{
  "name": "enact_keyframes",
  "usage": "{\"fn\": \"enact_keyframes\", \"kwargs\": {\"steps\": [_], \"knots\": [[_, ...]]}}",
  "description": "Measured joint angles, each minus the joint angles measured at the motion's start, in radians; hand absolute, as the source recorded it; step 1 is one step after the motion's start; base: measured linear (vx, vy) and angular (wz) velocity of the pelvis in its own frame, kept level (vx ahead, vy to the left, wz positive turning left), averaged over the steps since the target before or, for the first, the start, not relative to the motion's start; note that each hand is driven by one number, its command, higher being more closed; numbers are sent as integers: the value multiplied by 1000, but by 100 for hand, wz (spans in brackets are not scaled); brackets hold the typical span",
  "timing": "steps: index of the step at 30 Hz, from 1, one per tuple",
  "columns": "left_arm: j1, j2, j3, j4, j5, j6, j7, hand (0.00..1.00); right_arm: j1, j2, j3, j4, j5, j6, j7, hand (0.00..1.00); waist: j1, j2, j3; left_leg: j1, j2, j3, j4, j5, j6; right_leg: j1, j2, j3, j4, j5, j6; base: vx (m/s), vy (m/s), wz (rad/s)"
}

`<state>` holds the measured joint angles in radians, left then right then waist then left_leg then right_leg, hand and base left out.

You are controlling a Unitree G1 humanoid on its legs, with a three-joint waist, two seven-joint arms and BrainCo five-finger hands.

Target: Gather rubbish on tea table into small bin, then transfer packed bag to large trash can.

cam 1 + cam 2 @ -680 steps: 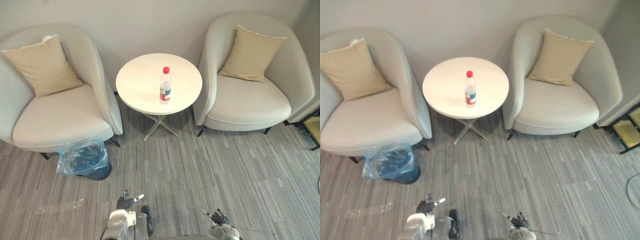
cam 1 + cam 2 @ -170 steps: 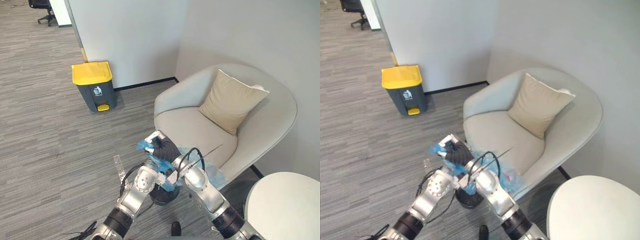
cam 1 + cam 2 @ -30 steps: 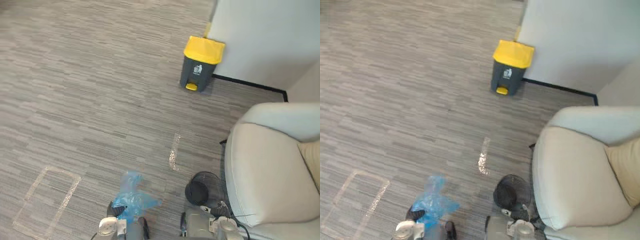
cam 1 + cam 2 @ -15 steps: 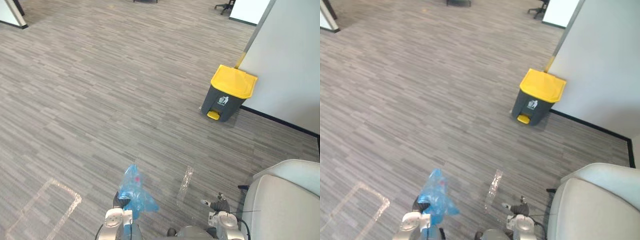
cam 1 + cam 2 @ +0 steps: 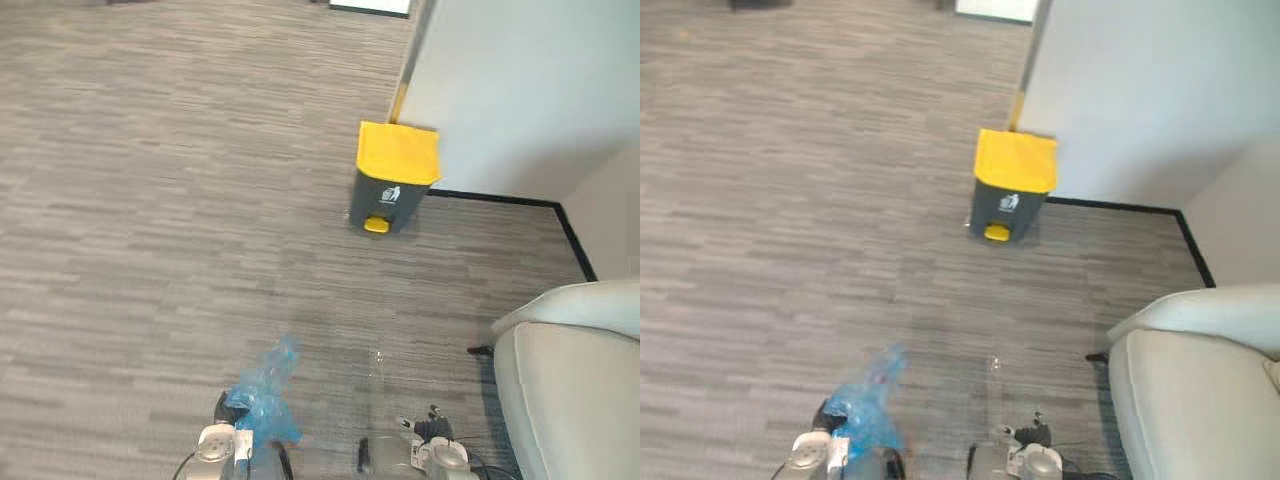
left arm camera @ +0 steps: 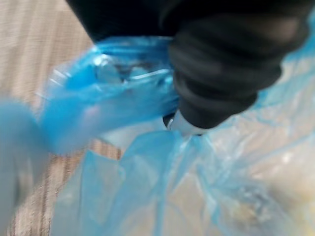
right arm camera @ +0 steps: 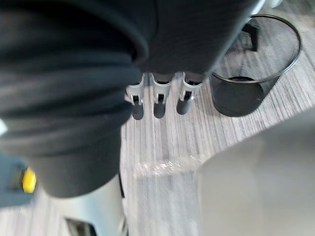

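While clutching the crumpled blue plastic rubbish bag (image 5: 265,395) in the curled left hand (image 6: 216,73) above grey carpet (image 5: 150,200), faces the yellow-lidded dark grey trash can (image 5: 393,180), well apart, with right hand (image 7: 157,103) slack, empty, near black mesh bin (image 7: 256,73).

Open carpet (image 5: 180,200) stretched from me to the yellow-lidded trash can (image 5: 396,185), which sat right by the wall (image 5: 520,90). Armchair (image 5: 575,390) crowded my right side, and the black mesh bin (image 7: 256,64) stood on the floor near my loose right hand (image 7: 156,93). Left hand (image 5: 224,406) was clamped on the blue bag (image 5: 265,385), so no room there.
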<state>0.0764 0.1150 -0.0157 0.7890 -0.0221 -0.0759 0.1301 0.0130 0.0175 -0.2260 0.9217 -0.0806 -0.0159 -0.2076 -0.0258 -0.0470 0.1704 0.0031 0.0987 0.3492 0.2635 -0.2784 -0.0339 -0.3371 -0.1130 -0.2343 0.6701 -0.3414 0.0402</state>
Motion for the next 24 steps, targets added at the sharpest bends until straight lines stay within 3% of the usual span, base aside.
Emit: {"fn": "enact_keyframes", "kwargs": {"steps": [1,3,4,6,7,9,11,12,13,16,17,18,19,21,24], "knots": [[-5,-1,0,7,0,0,0,100,-4,-4,0,0,0,-2,0,0,-2,5,3,18,3,3,-17,-2,-4,-14,9,-20,-52,16,-13,472,-42,2],[-10,-2,-2,12,0,0,-1,100,-10,-20,5,0,-6,-1,0,0,-12,18,12,94,2,-1,-77,-4,-26,-27,48,-57,-280,147,-31,481,-43,20],[-7,6,-1,12,0,0,-1,100,-5,-24,4,0,-7,-1,0,0,-19,16,10,130,-3,-20,-90,-15,-49,-24,63,-32,-329,307,-102,616,-54,22],[-15,-9,10,27,0,-3,-3,100,-21,-47,4,0,-9,-2,2,0,-14,61,4,130,45,-46,-44,-11,-87,-12,88,-47,-287,254,-137,658,-95,8],[-23,-17,10,25,0,-3,-4,100,-27,-48,3,-2,-10,-2,3,0,-14,63,6,111,50,-63,17,12,-103,3,87,-50,-283,222,-141,654,-178,7],[-25,-38,28,13,-5,-1,-7,100,-21,-44,7,-4,-7,8,4,0,-18,71,17,32,87,-102,296,87,-89,113,101,-46,-340,195,-139,584,-134,2],[2,-74,37,-54,-25,-4,-12,100,-11,-20,25,-38,-4,8,2,0,11,63,34,-82,145,-100,624,7,-62,271,115,-12,-409,179,-147,479,24,-33],[5,-82,35,-73,-31,-5,-21,100,-9,-19,25,-47,-3,3,2,0,23,56,35,-126,149,-88,642,-16,-50,306,112,8,-430,177,-144,374,56,-45],[6,-87,34,-78,-35,-6,-24,100,-14,-19,24,-47,0,1,2,0,27,50,31,-160,148,-82,628,-29,-38,318,109,20,-441,175,-141,406,127,-63],[-7,-97,35,-85,-41,-6,-30,100,-56,-16,21,-49,2,-3,0,0,40,44,31,-287,115,-105,392,-40,-31,349,72,77,-454,137,-84,289,172,-60],[-8,-103,35,-84,-42,-6,-30,100,-56,-19,13,-48,1,-2,-1,0,40,49,34,-305,94,-129,284,-7,-32,367,53,92,-452,116,-56,321,293,-52],[-5,-113,34,-82,-42,-7,-30,100,-45,-27,-1,-48,1,-2,-5,0,41,68,30,-295,71,-179,116,101,-49,389,47,116,-438,85,-13,330,310,-57],[-2,-113,34,-74,-42,-8,-30,100,-35,-32,-2,-42,1,-2,-6,0,45,69,35,-279,62,-193,110,185,-56,396,42,138,-427,67,6,303,322,-38],[-13,-86,35,-50,-45,-10,-26,100,-10,-6,7,-31,0,4,-6,0,49,25,18,-249,9,-146,108,152,-35,403,-17,165,-438,71,22,281,273,-24],[-20,-54,32,-18,-43,-18,-27,100,-21,-3,7,-32,-2,2,-6,0,58,23,18,-238,-2,-104,156,99,-6,403,-45,218,-438,94,48,229,203,-48]]}}
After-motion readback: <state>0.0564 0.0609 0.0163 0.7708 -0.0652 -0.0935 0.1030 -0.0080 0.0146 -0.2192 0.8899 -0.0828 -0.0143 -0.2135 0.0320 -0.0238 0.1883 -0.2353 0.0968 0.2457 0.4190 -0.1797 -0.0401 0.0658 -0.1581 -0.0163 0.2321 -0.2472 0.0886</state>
